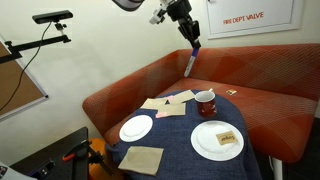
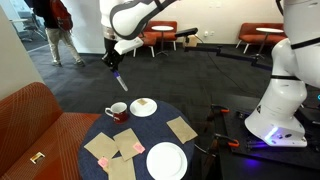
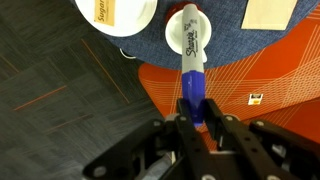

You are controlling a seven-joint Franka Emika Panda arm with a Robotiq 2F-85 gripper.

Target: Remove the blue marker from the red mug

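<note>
My gripper is shut on the blue marker and holds it high above the round table, well clear of the red mug. In an exterior view the marker hangs from the gripper above the mug. In the wrist view the marker runs from between the fingers toward the mug, whose pale inside lies far below, behind the marker's tip.
The table has a dark blue cloth. Two white plates sit on it, one with a tan card labelled "Sugar", along with tan napkins and a pink paper. A red sofa curves behind it.
</note>
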